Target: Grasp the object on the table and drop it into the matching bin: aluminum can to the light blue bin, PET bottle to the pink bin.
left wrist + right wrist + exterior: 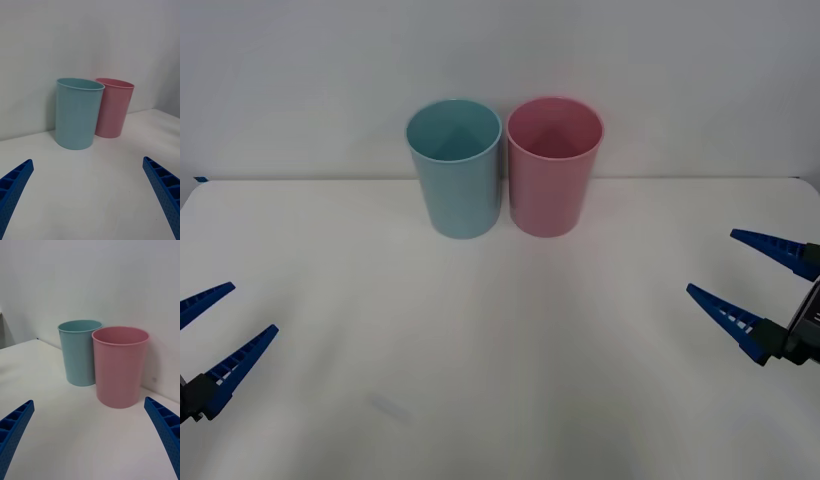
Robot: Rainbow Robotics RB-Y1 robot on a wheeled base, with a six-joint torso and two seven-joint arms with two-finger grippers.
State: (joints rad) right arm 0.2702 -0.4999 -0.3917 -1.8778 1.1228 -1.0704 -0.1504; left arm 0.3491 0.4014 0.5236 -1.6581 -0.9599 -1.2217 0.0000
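Note:
The light blue bin (462, 185) and the pink bin (552, 185) stand upright side by side at the back middle of the white table (500, 360), touching or nearly so. From above, both look empty. The object, the PET bottle, is out of view, and so is an aluminum can. My left gripper (253, 307) hovers open at the near left edge, holding nothing. My right gripper (711, 260) hovers open at the right edge, also with nothing in it. The right wrist view has the pink bin (120, 371) nearer; the left wrist view has the light blue bin (77, 116) nearer.
A plain white wall rises just behind the bins. The tabletop between the grippers and the bins is bare white surface. A faint smudge (390, 405) marks the near left of the table.

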